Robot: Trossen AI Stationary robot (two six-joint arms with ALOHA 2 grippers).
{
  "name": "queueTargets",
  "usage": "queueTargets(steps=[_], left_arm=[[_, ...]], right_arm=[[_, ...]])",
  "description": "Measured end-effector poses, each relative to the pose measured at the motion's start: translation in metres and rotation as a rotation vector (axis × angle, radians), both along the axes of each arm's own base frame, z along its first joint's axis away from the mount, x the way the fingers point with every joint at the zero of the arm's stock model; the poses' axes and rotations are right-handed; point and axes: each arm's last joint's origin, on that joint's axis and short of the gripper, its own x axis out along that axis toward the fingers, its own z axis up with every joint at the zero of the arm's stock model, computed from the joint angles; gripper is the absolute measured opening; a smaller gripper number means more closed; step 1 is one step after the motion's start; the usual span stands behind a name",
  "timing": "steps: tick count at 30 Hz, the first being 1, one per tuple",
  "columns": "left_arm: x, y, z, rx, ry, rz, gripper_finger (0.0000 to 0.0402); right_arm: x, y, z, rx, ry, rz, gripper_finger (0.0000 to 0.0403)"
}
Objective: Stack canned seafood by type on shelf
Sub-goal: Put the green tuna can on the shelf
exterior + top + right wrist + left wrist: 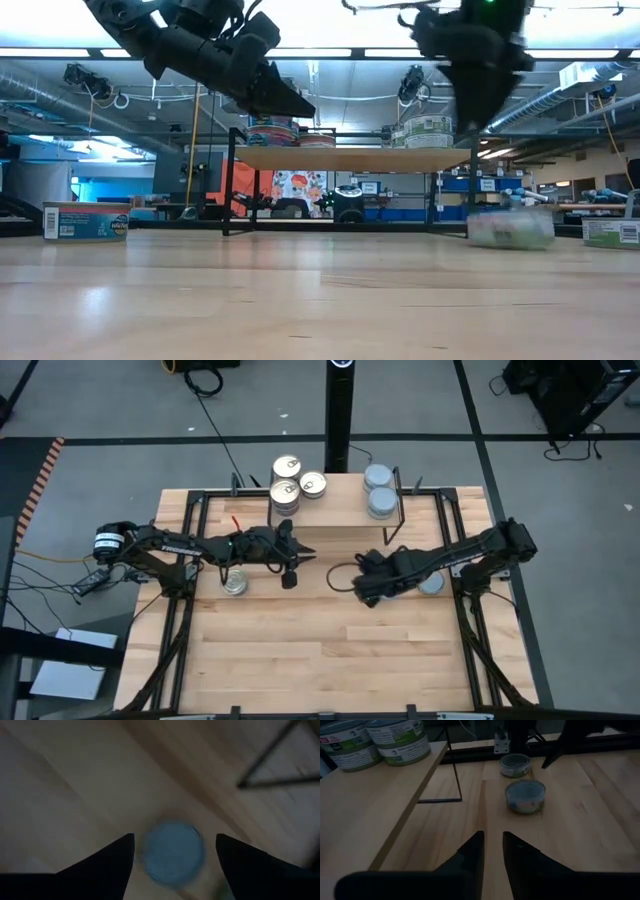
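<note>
The shelf (335,510) stands at the table's far side. On its left part are three gold-topped tins (287,467), one of them lying on another. On its right part are two stacks of two blue-grey-topped tins (380,490). My left gripper (300,550) is shut and empty, raised in front of the shelf's left half (295,103). My right gripper (173,845) is open and points down. Its fingers stand on either side of a blue-topped tin (173,851) on the table below, apart from it. That tin is hidden in the high view by the arm.
A gold-topped tin (235,582) sits on the table under my left arm. Another tin (432,585) sits by my right arm. The left wrist view shows two tins (525,796) on the table, to the right of the shelf's black leg (452,765). The table's near half is bare wood.
</note>
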Motion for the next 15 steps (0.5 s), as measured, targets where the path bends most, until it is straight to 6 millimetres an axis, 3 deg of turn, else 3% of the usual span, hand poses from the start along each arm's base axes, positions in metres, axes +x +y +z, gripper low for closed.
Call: queueTargets(steps=[6,11,15], left_arm=[[0.000,-0.001,-0.001,-0.005,0.015,-0.007,0.0073],[-0.001,-0.002,-0.003,-0.012,0.027,-0.011,0.0073],[0.000,-0.006,-0.003,-0.013,0.028,-0.024,0.0073]], right_arm=[[-0.021,0.004,-0.024,0.042,0.197,0.029,0.0285],[-0.034,-0.012,-0.047,0.110,0.308,0.033,0.0275],[-0.044,-0.026,-0.058,0.180,0.294,0.078,0.0252]])
